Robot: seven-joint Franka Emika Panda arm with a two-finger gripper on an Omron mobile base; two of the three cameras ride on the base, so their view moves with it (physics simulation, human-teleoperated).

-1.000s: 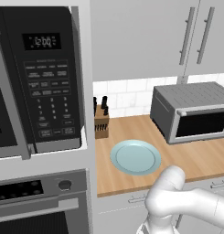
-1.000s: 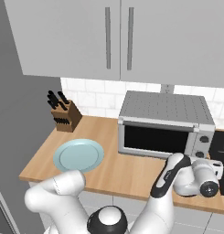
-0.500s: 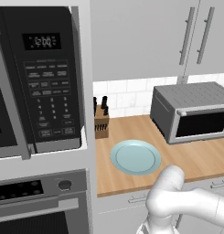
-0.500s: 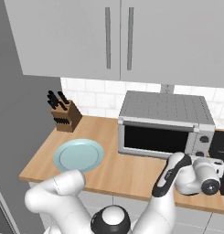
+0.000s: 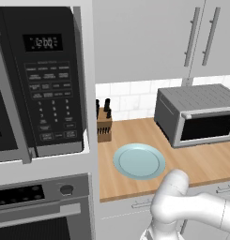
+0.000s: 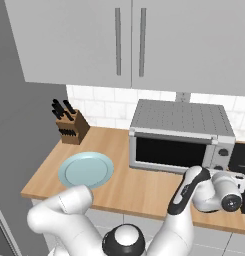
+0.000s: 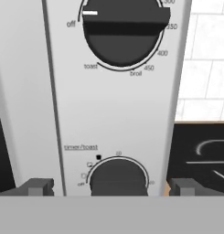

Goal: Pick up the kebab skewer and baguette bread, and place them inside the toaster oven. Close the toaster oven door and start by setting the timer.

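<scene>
Claw (image 7: 111, 186) nearer "timer/toast" knob (image 7: 118, 177)

Toaster oven (image 6: 180, 135) on counter, toaster oven door (image 6: 169, 152) apparently shut.

Toaster oven (image 6: 180, 135) interior behind dark door glass (image 6: 167, 152); timer knob (image 7: 118, 179) cut off below, upper dial (image 7: 124, 27) above.

my left base cam sits behind-left of the arm, facing fwd/down; right base cam same from behind-right. both share the counter (image 5: 201, 164) w/ toaster oven (image 6: 179, 135) and plate (image 5: 139, 161). hand cam is v. close, straight at the oven's lower knob (image 7: 118, 177), just ahead of the hand.
</scene>
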